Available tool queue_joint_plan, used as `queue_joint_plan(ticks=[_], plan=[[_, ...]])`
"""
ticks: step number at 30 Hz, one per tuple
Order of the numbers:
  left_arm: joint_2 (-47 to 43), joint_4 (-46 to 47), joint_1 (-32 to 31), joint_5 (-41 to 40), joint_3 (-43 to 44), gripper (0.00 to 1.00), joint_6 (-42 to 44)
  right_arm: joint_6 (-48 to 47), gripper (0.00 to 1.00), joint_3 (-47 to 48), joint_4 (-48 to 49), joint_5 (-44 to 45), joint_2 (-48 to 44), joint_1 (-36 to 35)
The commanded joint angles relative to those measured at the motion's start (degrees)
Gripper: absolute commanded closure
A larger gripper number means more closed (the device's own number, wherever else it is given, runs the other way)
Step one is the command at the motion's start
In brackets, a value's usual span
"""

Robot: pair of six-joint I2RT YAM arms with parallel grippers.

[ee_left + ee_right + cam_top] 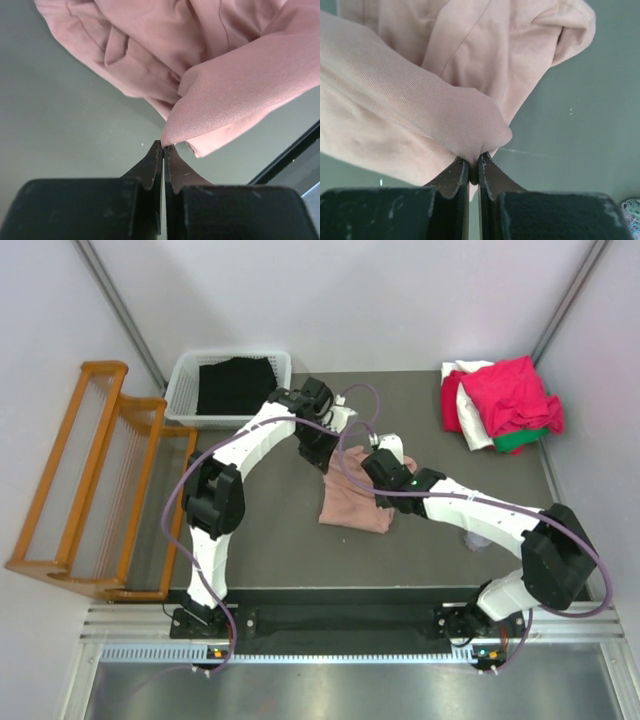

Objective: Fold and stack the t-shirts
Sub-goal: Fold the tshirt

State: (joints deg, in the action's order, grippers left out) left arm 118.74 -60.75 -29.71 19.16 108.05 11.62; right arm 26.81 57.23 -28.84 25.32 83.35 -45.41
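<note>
A dusty-pink t-shirt (352, 508) lies bunched in the middle of the dark table, its print hidden in the folds. My left gripper (327, 458) is at its far left edge. In the left wrist view this gripper (163, 145) is shut on a corner fold of the pink t-shirt (240, 75), lifted off the table. My right gripper (373, 464) is at the far right edge. In its wrist view it (474, 163) is shut on a pinch of the same t-shirt (420, 110). More t-shirts are piled at the back right: crimson-pink (515, 392), white (472, 422), green (520, 440).
A white basket (183, 390) with dark cloth inside stands at the back left. A wooden rack (100, 480) stands off the table's left side. A small pale object (478, 540) lies on the table under the right forearm.
</note>
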Motion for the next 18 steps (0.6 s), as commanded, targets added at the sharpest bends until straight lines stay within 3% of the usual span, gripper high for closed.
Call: queue_joint_plan(ticks=[1,18], plan=[[1.58,2.13,0.89,-3.69,4.35,1.0,0.6,-3.07,1.0,1.83,-0.17,2.27,1.2,3.91],[7.03,4.06,0.89,-7.11,8.58,1.0,0.43,-5.18,1.0,4.02,4.67,0.61,12.17,9.55]])
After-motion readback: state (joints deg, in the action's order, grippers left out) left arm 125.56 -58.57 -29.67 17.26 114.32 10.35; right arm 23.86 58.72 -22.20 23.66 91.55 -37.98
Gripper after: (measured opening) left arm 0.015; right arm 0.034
